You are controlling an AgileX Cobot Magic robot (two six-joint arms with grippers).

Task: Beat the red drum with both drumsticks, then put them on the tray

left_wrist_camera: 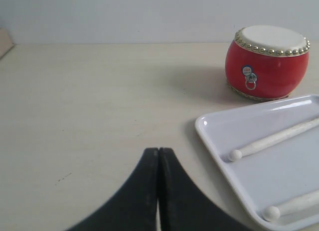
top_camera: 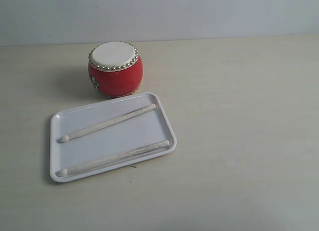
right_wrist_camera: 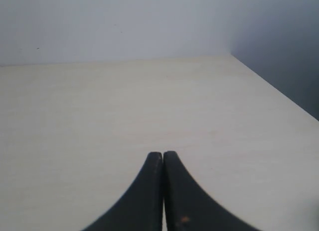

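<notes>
Drumsticks [top_camera: 107, 122] in the tray [top_camera: 124, 136] beside the red drum [top_camera: 115, 76], left pincer [left_wrist_camera: 158, 151] and right pincer [right_wrist_camera: 163, 155] pressed together, empty: unstarted or finished, unclear.

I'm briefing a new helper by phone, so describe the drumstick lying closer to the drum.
Find the white tray next to the red drum on the pale table. Two wooden drumsticks lie in it, roughly parallel. Yours is the drumstick nearer the drum; the other drumstick lies by the opposite rim.
</notes>
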